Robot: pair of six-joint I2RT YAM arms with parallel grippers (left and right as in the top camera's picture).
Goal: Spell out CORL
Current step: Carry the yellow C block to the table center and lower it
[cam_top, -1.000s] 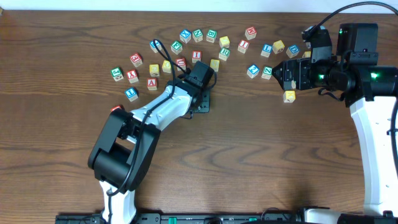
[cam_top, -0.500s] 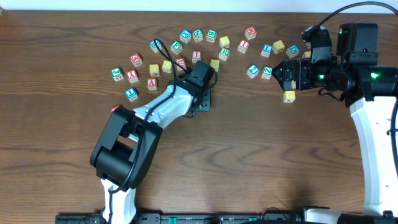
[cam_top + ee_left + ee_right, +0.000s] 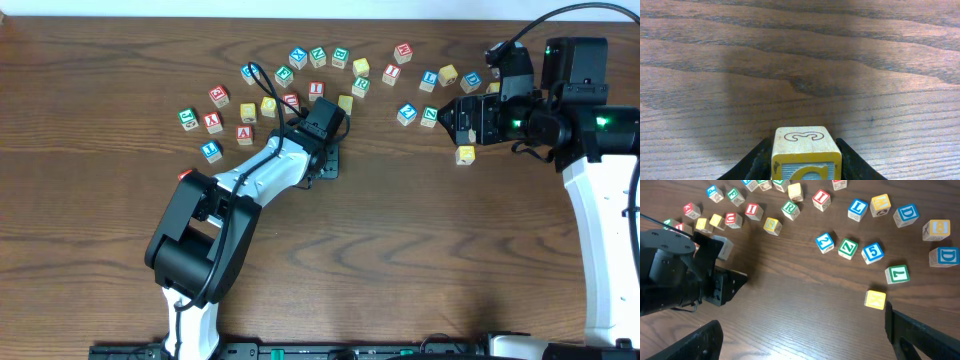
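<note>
Setting: robotics laboratory test station. Grounds: two white-and-black jointed arms, left arm [image 3: 250, 180] and right arm [image 3: 600, 220], stand at the near edge of a wood-grain bench [image 3: 450, 250]. Black cable [image 3: 530, 25] loops over the right arm and green indicator lights [image 3: 603, 122] glow on it. Toy alphabet cubes [image 3: 317, 57] lie scattered as test pieces.

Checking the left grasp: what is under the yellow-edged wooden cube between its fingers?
Of the yellow-edged wooden cube only top and front show, black fingers flanking it, brown wooden table beyond. Its underside is cropped from the left wrist view; overhead, the left arm covers it.
</note>
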